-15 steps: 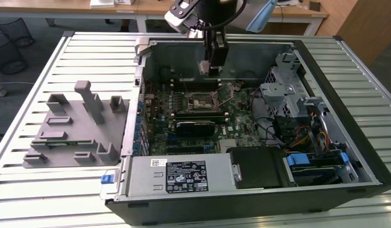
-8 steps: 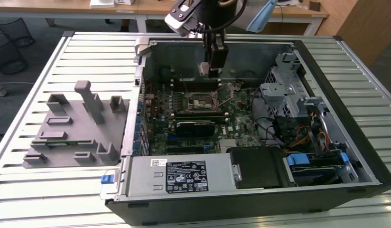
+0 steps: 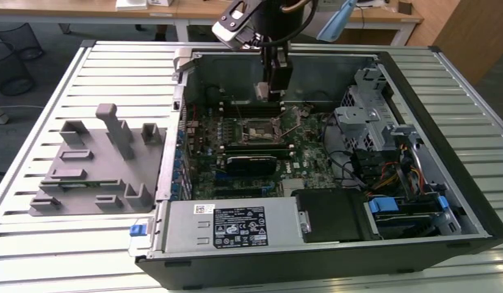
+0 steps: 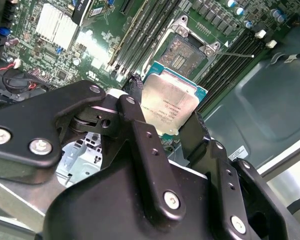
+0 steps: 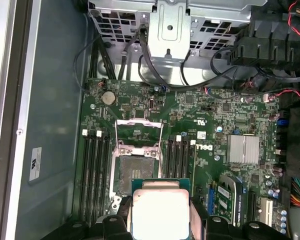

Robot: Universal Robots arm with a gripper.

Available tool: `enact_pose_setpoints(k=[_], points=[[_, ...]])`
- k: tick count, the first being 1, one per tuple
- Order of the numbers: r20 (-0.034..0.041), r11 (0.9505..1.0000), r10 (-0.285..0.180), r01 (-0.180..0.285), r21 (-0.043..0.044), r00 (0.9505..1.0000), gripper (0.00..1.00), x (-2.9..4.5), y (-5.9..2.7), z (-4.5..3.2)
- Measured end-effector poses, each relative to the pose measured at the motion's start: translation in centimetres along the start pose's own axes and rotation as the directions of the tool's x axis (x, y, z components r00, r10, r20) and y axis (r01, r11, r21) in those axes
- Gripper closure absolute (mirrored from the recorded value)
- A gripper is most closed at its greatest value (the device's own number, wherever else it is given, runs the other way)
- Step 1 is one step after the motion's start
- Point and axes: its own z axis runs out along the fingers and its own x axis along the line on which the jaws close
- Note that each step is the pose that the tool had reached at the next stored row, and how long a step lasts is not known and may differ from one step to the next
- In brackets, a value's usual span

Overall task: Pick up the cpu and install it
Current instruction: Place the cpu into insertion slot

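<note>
My gripper (image 3: 272, 90) hangs inside the open computer case, above the motherboard's far part. It is shut on the cpu (image 4: 170, 102), a flat square chip with a silver metal top and a green edge, pinched by two opposite sides between the black fingers (image 4: 140, 130). In the first wrist view the cpu (image 5: 160, 212) sits just short of the open socket (image 5: 135, 170), whose load plate (image 5: 138, 131) is swung up. The socket (image 4: 187, 52) lies bare below and beyond the chip. In the exterior view the socket (image 3: 260, 130) is nearer the camera than the gripper.
Memory slots (image 5: 96, 170) flank the socket on both sides. A silver heat sink (image 5: 245, 149), cables and a metal drive cage (image 3: 365, 122) stand nearby inside the case. A grey plastic tray (image 3: 97, 165) with upright blocks lies on the slatted table at the exterior view's left.
</note>
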Motion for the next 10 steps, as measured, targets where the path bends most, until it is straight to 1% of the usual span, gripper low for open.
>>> enact_pose_setpoints(k=[10], points=[[0.0,1.0,0.0,0.0,0.0,1.0,0.46,0.01,-0.05,0.72]])
